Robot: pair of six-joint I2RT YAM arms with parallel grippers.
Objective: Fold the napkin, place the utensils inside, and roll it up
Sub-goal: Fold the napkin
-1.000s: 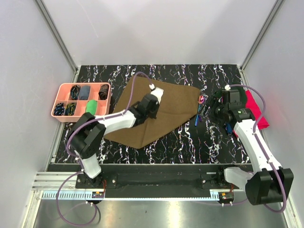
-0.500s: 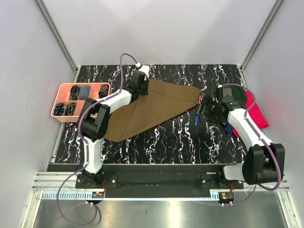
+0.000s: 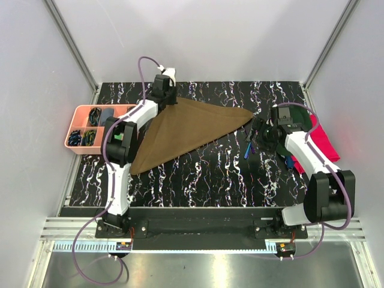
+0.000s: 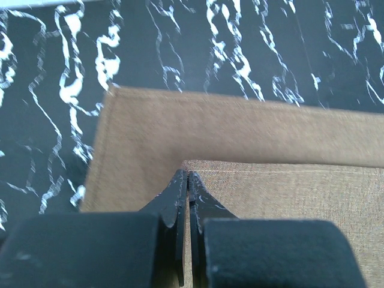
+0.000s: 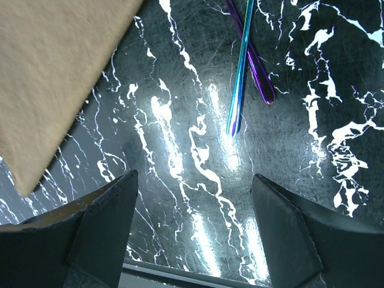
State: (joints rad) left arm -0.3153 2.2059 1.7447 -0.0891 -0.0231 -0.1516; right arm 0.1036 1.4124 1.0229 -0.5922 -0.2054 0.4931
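Left gripper (image 4: 188,180) pinches, I think, the napkin (image 4: 270,126) by its top-layer corner, setting the fold; my right gripper (image 5: 193,180) hovers spread, utensils (image 5: 240,78) just ahead.

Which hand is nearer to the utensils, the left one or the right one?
Right. The right hand hovers open just by the utensils; the left hand pinches the napkin at its far corner, across the cloth.

utensils (image 5: 241,78) cropped above, tray (image 3: 68,141) contents unclear
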